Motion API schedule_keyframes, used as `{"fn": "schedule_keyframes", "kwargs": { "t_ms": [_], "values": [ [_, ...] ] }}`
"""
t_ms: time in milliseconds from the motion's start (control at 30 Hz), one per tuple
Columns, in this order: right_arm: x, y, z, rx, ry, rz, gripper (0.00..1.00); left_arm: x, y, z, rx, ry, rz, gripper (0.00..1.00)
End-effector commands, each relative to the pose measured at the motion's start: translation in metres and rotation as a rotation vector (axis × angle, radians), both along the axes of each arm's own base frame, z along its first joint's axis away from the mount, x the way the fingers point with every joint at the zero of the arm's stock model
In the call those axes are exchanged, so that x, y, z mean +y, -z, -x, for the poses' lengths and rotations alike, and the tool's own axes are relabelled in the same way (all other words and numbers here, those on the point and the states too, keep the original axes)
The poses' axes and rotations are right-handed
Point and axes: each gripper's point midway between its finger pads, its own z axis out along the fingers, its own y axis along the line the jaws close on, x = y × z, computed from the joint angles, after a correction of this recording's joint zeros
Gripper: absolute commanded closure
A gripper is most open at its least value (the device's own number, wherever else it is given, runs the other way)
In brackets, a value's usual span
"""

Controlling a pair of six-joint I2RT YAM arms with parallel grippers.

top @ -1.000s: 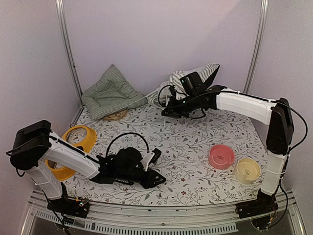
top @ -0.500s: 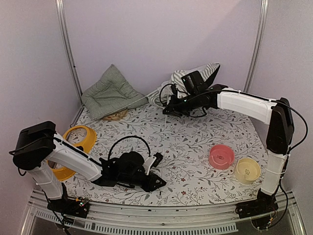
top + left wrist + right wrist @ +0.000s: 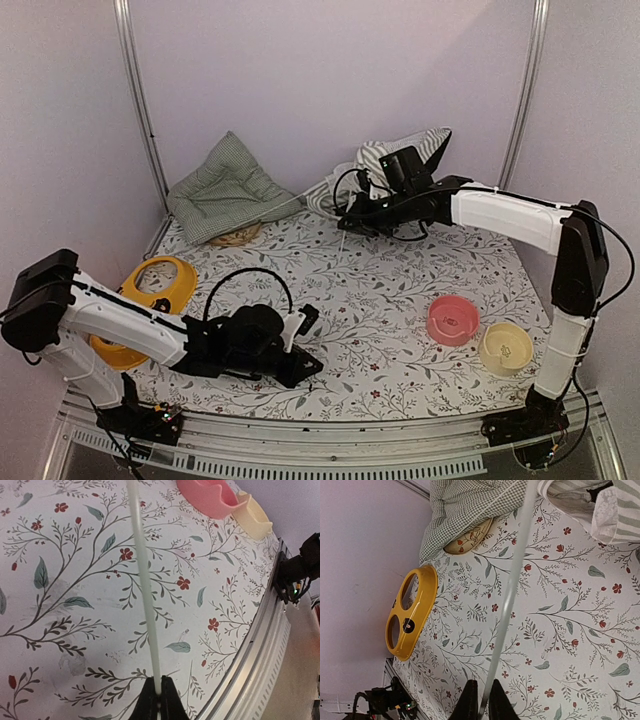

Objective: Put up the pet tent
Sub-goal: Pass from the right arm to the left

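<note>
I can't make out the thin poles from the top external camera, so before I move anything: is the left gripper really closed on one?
Observer: Yes. In the left wrist view, the left gripper is pinched shut on a white pole right at its fingertips.
Operator: Where does that pole run?
Observer: It runs straight away from the fingers over the floral cloth and out of the top of the frame. The pink bowl sits off to one side of it.
Operator: And the right side?
Observer: In the right wrist view, the right gripper is closed around a thin pole. That pole leaves the frame between the green checked cushion and the pet tent.
</note>
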Motion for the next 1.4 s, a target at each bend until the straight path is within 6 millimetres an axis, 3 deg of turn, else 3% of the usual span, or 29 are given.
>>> {"fn": "schedule_keyframes", "kwargs": {
  "t_ms": [0, 167, 433, 633, 833, 1100, 1367],
  "values": [
    [-0.035, 0.025, -0.005, -0.013, 0.076, 0.114, 0.76, -0.007, -0.067, -0.031, -0.171, -0.090, 0.120, 1.00],
    [-0.048, 0.013, 0.006, -0.055, 0.074, 0.130, 0.45, -0.002, -0.085, -0.038, -0.202, -0.128, 0.143, 1.00],
    [-0.073, 0.001, 0.023, -0.083, 0.096, 0.183, 0.19, 0.001, -0.101, -0.046, -0.209, -0.159, 0.168, 1.00],
    [-0.078, -0.001, 0.041, -0.080, 0.041, 0.187, 0.01, 0.002, -0.103, -0.049, -0.191, -0.166, 0.177, 1.00],
    [-0.075, 0.021, 0.065, -0.034, -0.026, 0.184, 0.01, 0.000, -0.105, -0.047, -0.180, -0.146, 0.185, 1.00],
    [-0.036, -0.048, 0.075, -0.166, -0.157, -0.131, 0.01, -0.009, -0.087, -0.043, -0.144, -0.108, 0.164, 1.00],
    [-0.039, -0.069, 0.080, -0.229, -0.176, -0.150, 0.01, -0.007, -0.075, -0.046, -0.099, -0.124, 0.162, 1.00]
  ]
}}
